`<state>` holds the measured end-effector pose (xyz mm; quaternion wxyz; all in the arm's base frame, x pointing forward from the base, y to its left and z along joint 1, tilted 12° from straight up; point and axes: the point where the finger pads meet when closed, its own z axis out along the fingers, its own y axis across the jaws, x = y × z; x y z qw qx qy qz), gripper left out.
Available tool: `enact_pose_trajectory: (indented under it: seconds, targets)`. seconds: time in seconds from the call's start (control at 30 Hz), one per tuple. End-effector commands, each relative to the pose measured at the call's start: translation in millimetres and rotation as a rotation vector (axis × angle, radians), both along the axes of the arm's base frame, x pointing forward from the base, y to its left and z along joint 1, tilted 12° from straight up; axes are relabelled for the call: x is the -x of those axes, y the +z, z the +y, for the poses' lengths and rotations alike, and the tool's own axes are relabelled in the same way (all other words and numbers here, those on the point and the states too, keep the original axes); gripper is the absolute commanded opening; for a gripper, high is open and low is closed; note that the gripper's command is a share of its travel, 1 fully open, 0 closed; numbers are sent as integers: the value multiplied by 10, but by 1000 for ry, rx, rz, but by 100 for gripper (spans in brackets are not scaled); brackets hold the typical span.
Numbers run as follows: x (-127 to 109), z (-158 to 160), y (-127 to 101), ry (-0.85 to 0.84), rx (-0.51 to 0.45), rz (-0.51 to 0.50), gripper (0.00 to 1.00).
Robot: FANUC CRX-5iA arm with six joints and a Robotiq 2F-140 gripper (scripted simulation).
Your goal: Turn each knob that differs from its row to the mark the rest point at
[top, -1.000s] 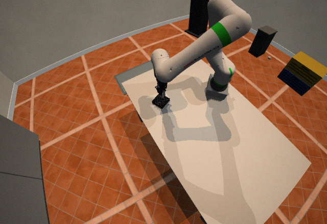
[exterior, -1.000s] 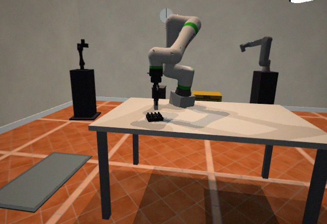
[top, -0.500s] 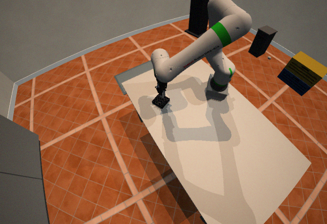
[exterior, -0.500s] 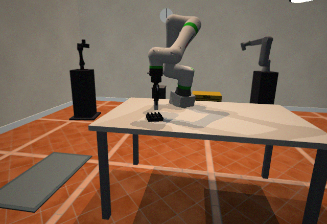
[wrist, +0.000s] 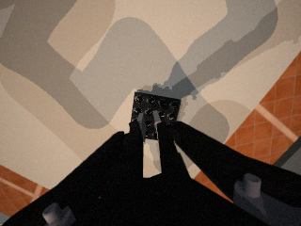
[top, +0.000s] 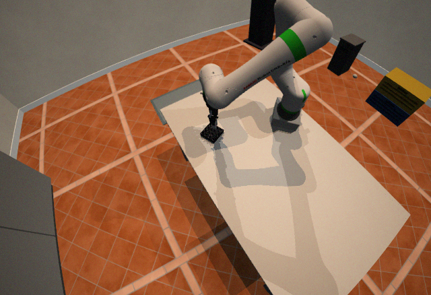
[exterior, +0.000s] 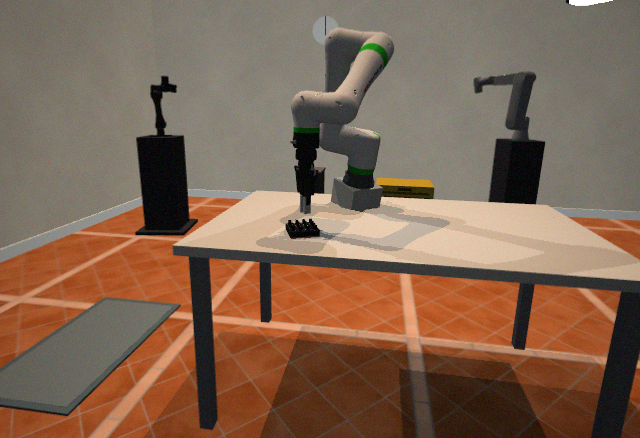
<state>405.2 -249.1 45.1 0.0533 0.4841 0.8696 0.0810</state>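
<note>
The black knob box [top: 208, 134] [exterior: 302, 233] [wrist: 158, 96] sits on the pale table, near its edge, with rows of dark knobs on top. Small white lines and marks show on the knobs in the wrist view, too small to read reliably; the socket cannot be made out. My gripper [exterior: 305, 211] [wrist: 149, 119] points straight down above the box, its fingertips clear of the knob tops. The fingers are slightly apart, with a narrow gap and nothing held between them. In the wrist view the fingers hide part of the nearer knobs.
The table [top: 334, 215] [exterior: 496, 247] carries the arm's grey base [top: 285, 124] [exterior: 356, 196] beyond the box. Shadows of the arm fall over the table around the box. A yellow and blue crate [top: 400, 91] and dark pedestals [exterior: 164, 185] [exterior: 516, 169] stand off the table.
</note>
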Motion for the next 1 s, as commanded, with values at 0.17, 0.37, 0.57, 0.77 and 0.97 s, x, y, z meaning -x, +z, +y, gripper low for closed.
enact_pose_trajectory:
  seconds: [0.17,0.37,0.57,0.77,0.97]
  targets:
    - [3,-3,32,285,40,-32,12]
    - [6,-3,50,449,69,-48,12]
    - [8,-4,68,605,97,-63,12]
    - [11,-4,85,763,125,-78,12]
    - [14,-5,103,927,154,-94,12]
